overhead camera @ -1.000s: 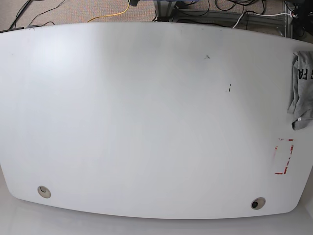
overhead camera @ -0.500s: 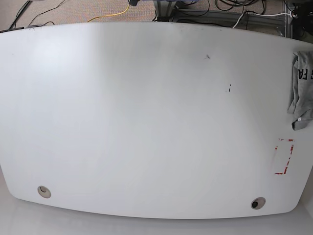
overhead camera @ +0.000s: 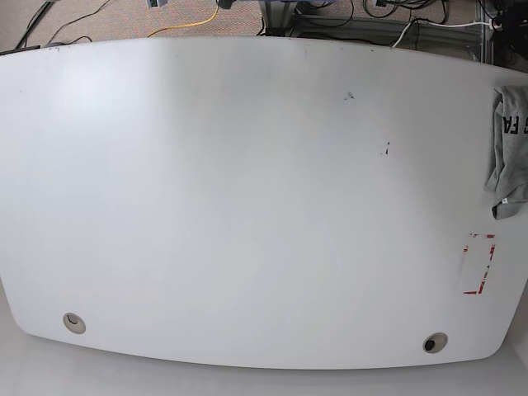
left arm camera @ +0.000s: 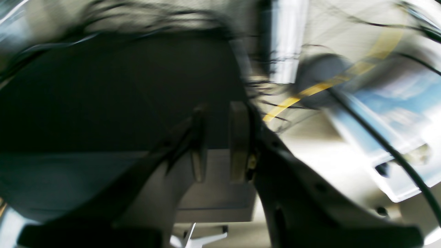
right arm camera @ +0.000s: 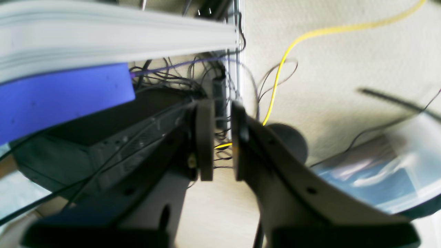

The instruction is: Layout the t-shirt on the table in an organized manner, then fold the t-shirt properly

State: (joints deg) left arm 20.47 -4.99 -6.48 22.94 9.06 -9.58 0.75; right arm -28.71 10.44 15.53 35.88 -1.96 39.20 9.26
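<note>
Base view unchanged from a second earlier: the t-shirt (overhead camera: 513, 148) sat bunched at the right edge of the surface (overhead camera: 247, 198), partly out of frame, same spot as before. Red tape outline (overhead camera: 478, 264) just below it, empty. Neither arm showed over the surface. Left end effector (left arm camera: 220, 144) had a narrow gap between its pads, nothing in it; view blurred. Right end effector (right arm camera: 220, 144) likewise slightly parted, gripping nothing, with the yellow cable (right arm camera: 293, 48) on the floor behind it.
</note>
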